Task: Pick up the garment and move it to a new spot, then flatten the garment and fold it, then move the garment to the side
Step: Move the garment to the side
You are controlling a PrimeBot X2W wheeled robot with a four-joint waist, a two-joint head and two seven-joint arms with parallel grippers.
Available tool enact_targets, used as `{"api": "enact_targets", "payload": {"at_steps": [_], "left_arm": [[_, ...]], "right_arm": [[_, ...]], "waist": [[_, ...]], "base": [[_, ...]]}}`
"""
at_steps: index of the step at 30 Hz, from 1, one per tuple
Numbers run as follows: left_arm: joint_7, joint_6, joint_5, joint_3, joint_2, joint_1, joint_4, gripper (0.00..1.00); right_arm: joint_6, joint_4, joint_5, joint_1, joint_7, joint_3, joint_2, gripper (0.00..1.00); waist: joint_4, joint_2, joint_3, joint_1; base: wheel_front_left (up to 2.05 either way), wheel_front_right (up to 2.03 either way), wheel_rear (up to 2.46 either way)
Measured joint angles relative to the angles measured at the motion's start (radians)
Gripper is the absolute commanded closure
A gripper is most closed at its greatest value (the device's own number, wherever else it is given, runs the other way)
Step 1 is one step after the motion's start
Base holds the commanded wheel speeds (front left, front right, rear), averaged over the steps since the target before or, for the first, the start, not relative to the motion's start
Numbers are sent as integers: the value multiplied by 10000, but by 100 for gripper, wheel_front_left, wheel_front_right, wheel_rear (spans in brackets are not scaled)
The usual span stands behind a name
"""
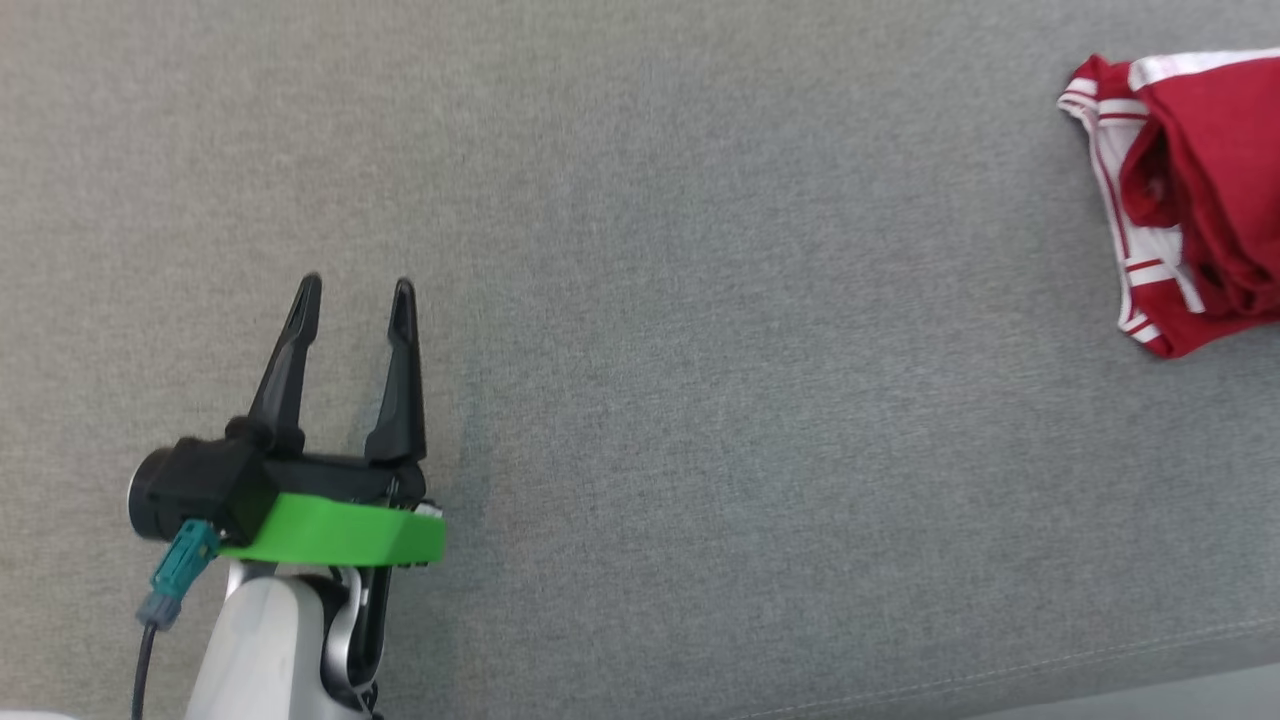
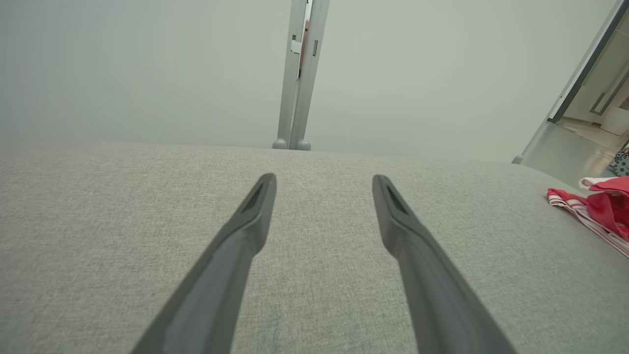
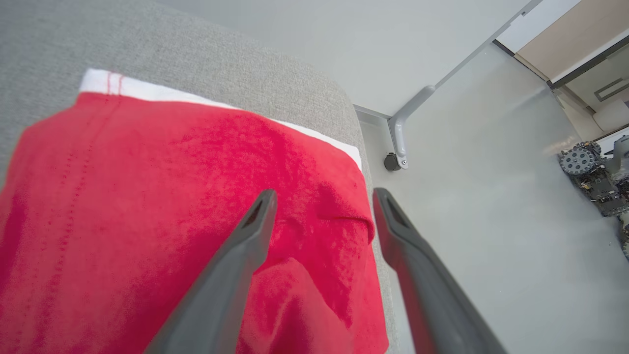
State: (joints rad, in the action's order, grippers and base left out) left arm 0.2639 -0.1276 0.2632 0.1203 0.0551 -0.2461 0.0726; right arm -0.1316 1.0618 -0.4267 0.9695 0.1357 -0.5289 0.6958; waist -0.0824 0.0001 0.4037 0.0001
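1. Head view: red garment (image 1: 1200,200) lies far right on the cushion (image 1: 700,400); left gripper (image 1: 356,290), spread and empty, near left.
2. Left wrist view: it should idle clear.
3. Right wrist view: right gripper (image 3: 324,196), spread, empty, should rise straight off the garment.

red garment (image 1: 1215,140), white stripes; grey surface (image 1: 640,300)

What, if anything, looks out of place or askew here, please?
The garment is a loose, uneven bundle rather than a neat fold. In the right wrist view it lies at the very edge of the grey surface, next to the drop to the floor, so it might slip off. Nothing looks spilled or damaged.
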Motion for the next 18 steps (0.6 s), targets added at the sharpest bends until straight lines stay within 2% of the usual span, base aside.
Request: {"api": "enact_targets", "payload": {"at_steps": [4,10,18], "left_arm": [[0,0,15,-391,-31,536,42,0],[0,150,245,-1035,-42,1325,146,0],[0,368,385,-1386,-50,1941,556,0]], "right_arm": [[0,-679,-224,-629,681,556,-451,0],[0,-2272,-15,-1860,1012,976,-1310,0],[2,-4581,433,-4214,1244,2592,-2880,0]], "waist": [[-94,0,-700,-1],[-253,0,-1734,-2],[-288,0,-2978,-2]], "base": [[0,0,0],[0,0,0],[0,0,0]]}}
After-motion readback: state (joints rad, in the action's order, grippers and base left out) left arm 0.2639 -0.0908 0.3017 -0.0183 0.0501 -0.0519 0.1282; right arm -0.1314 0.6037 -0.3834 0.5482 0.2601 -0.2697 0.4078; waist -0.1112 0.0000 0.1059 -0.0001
